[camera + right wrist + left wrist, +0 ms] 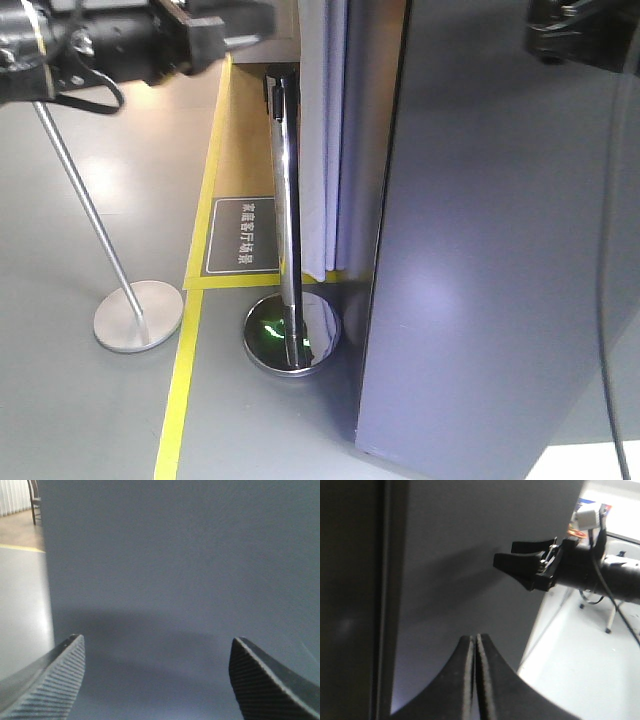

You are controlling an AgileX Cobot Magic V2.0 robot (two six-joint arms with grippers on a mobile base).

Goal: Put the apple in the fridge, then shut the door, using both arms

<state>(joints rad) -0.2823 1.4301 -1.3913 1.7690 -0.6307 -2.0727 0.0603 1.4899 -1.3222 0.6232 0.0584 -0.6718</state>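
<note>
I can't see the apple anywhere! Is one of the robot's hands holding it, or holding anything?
No. The left gripper is shut with nothing between its fingers. The right gripper is open and empty, facing the dark grey door. No apple shows.

The front view looks down along the dark grey door [500, 250] to the floor; both wrist views face that same panel closely.

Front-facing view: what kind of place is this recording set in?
Probably an indoor demo or exhibition hall, not a home: a chrome stanchion post, yellow floor tape marking off a zone, a floor sign with Chinese text, and a smooth grey floor.
</note>
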